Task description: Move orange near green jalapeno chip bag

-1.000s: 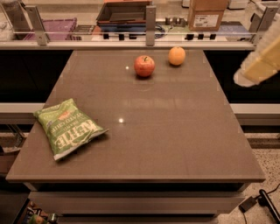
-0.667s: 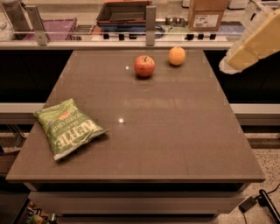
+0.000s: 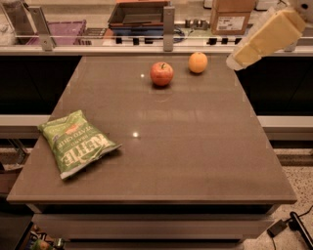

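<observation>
Cream end effector (image 3: 234,60) hangs right of the orange (image 3: 198,62).

brown table (image 3: 195,161) | speckled floor (image 3: 302,176) | cardboard box (image 3: 232,14) behind | warm light

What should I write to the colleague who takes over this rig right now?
The gripper hangs by the far right corner of the table, right of the orange, not touching it.
The orange sits at the far edge, beside the red apple.
The green jalapeno chip bag lies near the front left corner.
Done: nothing yet.
Left: grasp the orange, carry it to the bag, release.
</observation>
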Robot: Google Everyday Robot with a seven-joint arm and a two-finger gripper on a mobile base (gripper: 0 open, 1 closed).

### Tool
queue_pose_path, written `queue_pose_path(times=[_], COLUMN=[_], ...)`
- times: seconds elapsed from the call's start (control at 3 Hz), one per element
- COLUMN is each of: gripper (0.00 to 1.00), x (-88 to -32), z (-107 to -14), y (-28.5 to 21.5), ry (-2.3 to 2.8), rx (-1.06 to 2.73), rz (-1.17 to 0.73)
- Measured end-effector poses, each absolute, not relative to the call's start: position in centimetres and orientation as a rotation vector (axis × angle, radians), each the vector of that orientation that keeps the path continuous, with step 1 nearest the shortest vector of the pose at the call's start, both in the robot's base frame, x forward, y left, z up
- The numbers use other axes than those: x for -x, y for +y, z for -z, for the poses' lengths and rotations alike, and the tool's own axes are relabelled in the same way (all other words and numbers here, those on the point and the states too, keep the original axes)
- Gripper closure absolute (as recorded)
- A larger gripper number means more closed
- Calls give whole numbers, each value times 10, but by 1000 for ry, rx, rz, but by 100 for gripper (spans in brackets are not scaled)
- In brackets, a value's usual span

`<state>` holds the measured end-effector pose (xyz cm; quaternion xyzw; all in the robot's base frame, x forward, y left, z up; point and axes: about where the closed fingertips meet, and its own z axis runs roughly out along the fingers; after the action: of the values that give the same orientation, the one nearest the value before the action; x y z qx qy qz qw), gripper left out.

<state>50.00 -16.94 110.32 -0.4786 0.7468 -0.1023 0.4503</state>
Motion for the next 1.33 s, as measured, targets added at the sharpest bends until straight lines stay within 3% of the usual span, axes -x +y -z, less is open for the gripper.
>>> queue_pose_path(times=[1.33], gripper=[0], x=[-611], z=[-1058], y=[-196], ry=[1858], rx=[953], rz=[133])
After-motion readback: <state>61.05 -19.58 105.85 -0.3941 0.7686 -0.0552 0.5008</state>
